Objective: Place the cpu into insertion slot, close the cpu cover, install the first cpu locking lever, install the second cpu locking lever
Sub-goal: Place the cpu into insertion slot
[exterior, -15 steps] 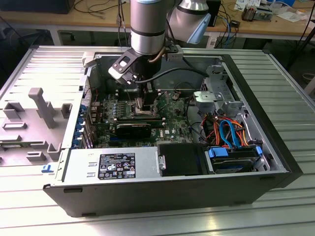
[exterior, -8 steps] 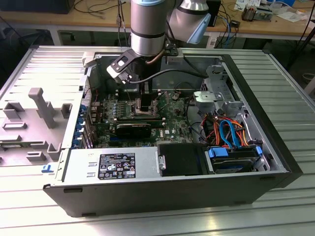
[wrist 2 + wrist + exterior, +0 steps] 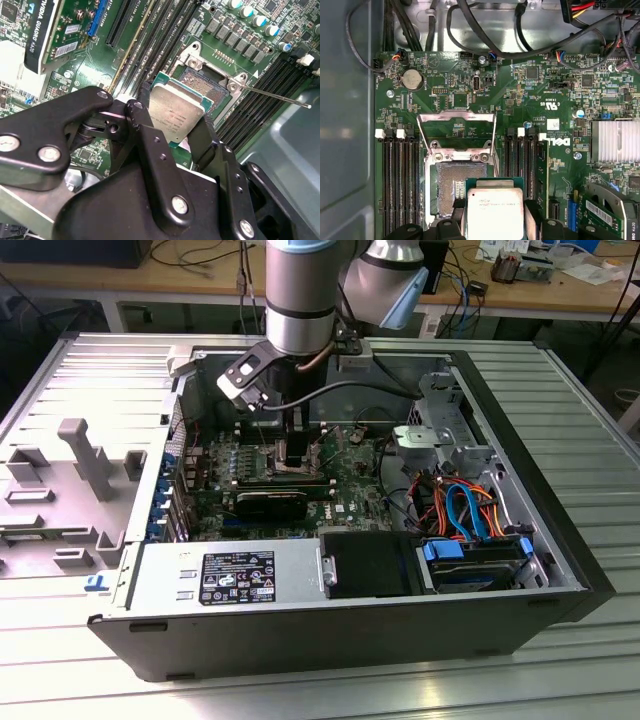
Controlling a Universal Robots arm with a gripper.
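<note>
Clearly, the gripper (image 3: 172, 122) is closed on the cpu (image 3: 177, 110): in both wrist views its two black fingers (image 3: 202, 142) press on opposite edges of the chip and hide those edges. The cpu hangs over the insertion slot (image 3: 447, 187), covering one part of the pin field; whether it touches the slot, I cannot tell. In the first wrist view the picture edge cuts off the chip, and the cpu cover (image 3: 456, 116) stands raised on the side of the slot away from the gripper. The second wrist view adds a thin lever rod (image 3: 275, 96) that points away from one corner of the slot. In the exterior view the arm (image 3: 300, 300) hides chip and slot; from the gripper, the power supply (image 3: 230, 575) lies at six o'clock and the drive cables (image 3: 465, 510) at four o'clock, all inside the open computer case (image 3: 300, 640).
</note>
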